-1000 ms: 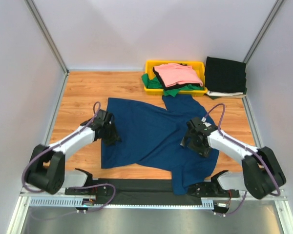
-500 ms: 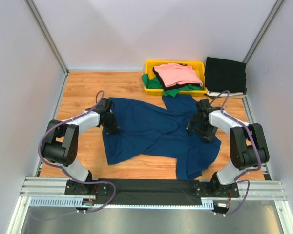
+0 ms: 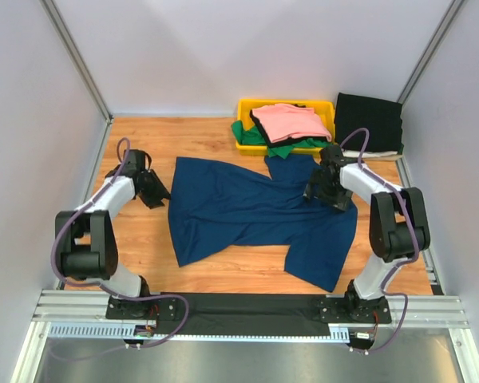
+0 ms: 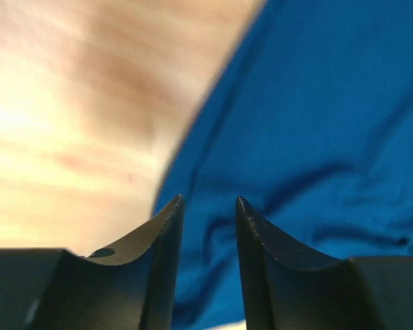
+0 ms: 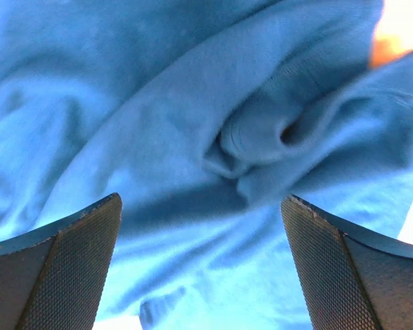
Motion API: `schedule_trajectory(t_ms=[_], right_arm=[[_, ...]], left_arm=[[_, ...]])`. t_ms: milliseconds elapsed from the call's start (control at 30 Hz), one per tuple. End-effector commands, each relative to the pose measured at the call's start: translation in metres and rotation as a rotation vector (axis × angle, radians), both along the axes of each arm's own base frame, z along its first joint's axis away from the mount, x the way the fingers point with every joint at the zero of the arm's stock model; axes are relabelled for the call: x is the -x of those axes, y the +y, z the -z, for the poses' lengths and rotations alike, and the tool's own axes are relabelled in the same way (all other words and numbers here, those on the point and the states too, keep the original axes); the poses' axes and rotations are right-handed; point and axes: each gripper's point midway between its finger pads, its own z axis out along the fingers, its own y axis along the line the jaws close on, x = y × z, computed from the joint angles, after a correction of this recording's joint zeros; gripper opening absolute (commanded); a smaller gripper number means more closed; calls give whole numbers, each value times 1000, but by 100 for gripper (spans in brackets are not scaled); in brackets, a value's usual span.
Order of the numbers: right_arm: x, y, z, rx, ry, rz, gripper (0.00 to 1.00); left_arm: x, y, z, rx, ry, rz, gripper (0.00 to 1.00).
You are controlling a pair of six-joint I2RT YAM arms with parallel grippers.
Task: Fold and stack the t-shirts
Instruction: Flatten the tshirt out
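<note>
A large navy blue t-shirt (image 3: 247, 211) lies spread and creased across the middle of the wooden table, one end hanging toward the near edge. My left gripper (image 3: 160, 195) sits low just left of the shirt's left edge; in the left wrist view its jaws (image 4: 208, 201) stand apart with nothing between them and the blue cloth (image 4: 316, 124) just ahead. My right gripper (image 3: 319, 193) hovers over the shirt's right part, wide open (image 5: 201, 199) above a bunched fold (image 5: 261, 137). A pink tee (image 3: 291, 121) and a green tee (image 3: 283, 148) lie piled in the bin.
The yellow bin (image 3: 246, 104) stands at the back centre. A folded black cloth (image 3: 369, 121) rests at the back right by the wall. Grey walls close in the left, right and back sides. A black mat (image 3: 247, 307) runs along the near edge.
The navy shirt has been drawn away from the near edge toward the back. My left gripper has come off its left edge and moved left and back. The right gripper moved back.
</note>
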Motion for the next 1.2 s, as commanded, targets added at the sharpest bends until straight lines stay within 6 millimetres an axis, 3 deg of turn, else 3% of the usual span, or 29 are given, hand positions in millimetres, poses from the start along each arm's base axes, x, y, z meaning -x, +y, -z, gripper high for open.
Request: schedule_trajectory(t_ms=[0, 33, 67, 100, 133, 167, 200, 267, 367, 400, 500, 633, 900, 967, 1000, 1033, 1100, 1167], right_arm=[[-1, -9, -54, 31, -118, -44, 100], [2, -11, -74, 29, -172, -35, 100], [7, -16, -81, 49, -189, -20, 100], [20, -20, -81, 58, -175, -5, 100], [28, -22, -96, 49, -222, 30, 100], [43, -28, -89, 63, -201, 62, 100], [53, -29, -98, 37, -243, 115, 100], [78, -27, -87, -24, -245, 170, 100], [102, -24, -76, -108, -251, 280, 100], [116, -19, -60, -141, -215, 313, 100], [134, -16, -43, -175, -201, 340, 100], [147, -17, -31, -182, -191, 362, 100], [163, -12, -1, -195, -99, 360, 100], [165, -14, 7, -176, -83, 366, 100], [165, -18, 10, -156, -83, 368, 100], [163, -19, 11, -145, -87, 366, 100], [158, -23, 15, -118, -86, 357, 97], [155, -25, 22, -103, -63, 352, 88]], left_arm=[[31, -11, -42, -68, -67, 86, 45], [44, -16, -42, -79, -59, 106, 45], [54, -18, -56, -82, -105, 111, 45], [68, -19, -56, -83, -85, 112, 45], [82, -21, -51, -80, -66, 124, 45], [95, -24, -58, -67, -84, 124, 45], [110, -30, -48, -61, -58, 146, 45], [130, -37, -43, -64, -51, 162, 43], [162, -54, -16, -46, 29, 195, 43], [176, -58, -3, -34, 70, 204, 43], [189, -73, 4, -17, 78, 243, 43], [199, -72, 20, -31, 94, 242, 45], [186, -75, 36, -62, 88, 259, 44], [181, -77, 44, -73, 99, 273, 30], [180, -78, 48, -83, 115, 281, 7], [173, -72, 49, -123, 99, 269, 0], [163, -69, 43, -159, 82, 270, 0], [158, -57, 35, -191, 67, 231, 0]])
